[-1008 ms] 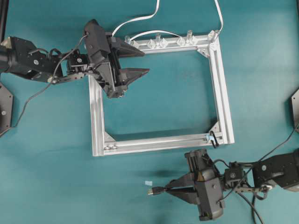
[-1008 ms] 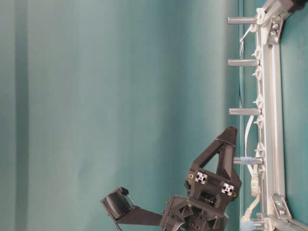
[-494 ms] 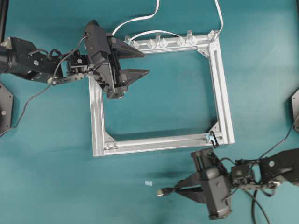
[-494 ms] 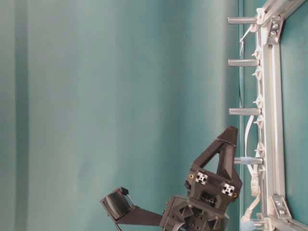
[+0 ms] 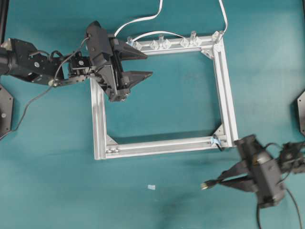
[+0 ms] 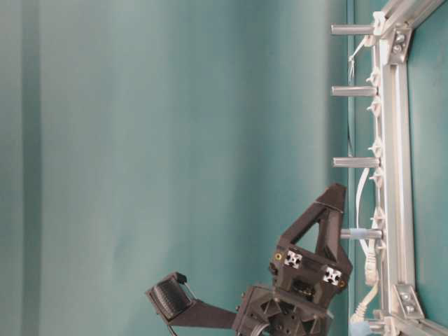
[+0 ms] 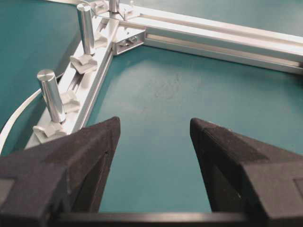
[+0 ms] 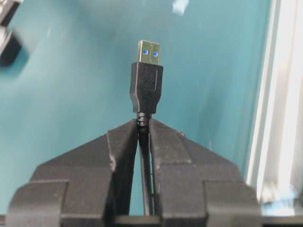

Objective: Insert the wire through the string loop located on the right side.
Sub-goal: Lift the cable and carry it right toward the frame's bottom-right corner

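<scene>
Right fingers (image 5: pixel 223 180) pinching the wire (image 8: pixel 147 87); left fingers (image 5: pixel 143 63) spread, empty.
Turn the plug toward the string loop (image 5: pixel 218 142) before advancing.

No readable text or labels

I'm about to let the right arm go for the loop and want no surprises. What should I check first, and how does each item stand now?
1. Wire gripped: ok. The right gripper is shut on it just behind the plug.
2. Plug sticks out past the fingertips: ok, straight ahead in the wrist view.
3. Plug aimed at the string loop: not ok. From overhead the plug points left, below and left of the loop.
4. Loop open and upright: cannot tell, too small.
5. Left gripper out of the way: ok, open at the frame's far corner.
</scene>
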{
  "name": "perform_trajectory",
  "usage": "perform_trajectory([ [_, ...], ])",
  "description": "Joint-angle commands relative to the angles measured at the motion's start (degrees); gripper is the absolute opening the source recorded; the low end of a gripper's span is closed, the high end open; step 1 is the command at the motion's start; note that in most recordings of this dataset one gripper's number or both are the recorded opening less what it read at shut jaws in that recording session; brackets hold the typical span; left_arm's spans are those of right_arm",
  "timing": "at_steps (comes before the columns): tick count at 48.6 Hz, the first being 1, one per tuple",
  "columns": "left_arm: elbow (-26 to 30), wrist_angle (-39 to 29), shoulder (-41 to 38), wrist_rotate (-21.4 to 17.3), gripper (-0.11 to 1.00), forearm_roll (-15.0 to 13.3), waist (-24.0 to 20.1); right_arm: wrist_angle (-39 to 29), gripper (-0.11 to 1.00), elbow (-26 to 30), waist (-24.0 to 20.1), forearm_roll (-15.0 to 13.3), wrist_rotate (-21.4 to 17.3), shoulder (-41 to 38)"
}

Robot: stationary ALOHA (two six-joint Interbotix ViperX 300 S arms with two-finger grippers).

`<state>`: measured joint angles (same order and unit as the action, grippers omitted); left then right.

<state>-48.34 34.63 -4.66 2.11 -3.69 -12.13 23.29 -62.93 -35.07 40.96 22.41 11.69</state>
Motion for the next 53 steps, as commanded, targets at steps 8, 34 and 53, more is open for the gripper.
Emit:
perform_trajectory([
  [8,0.7,0.26,1.67,0.44,0.66,0.18,0.18,-3.34,0.1,-5.27,-0.35,-0.18,-0.09,9.23],
  [34,0.62,0.26,1.67,0.44,0.66,0.09,0.18,-7.12,0.1,-12.22,-0.35,-0.18,-0.09,18.54],
  [53,0.53,0.26,1.58,0.44,0.66,0.18,0.0,-6.24,0.1,-14.15,0.09,-0.88,-0.09,21.27],
])
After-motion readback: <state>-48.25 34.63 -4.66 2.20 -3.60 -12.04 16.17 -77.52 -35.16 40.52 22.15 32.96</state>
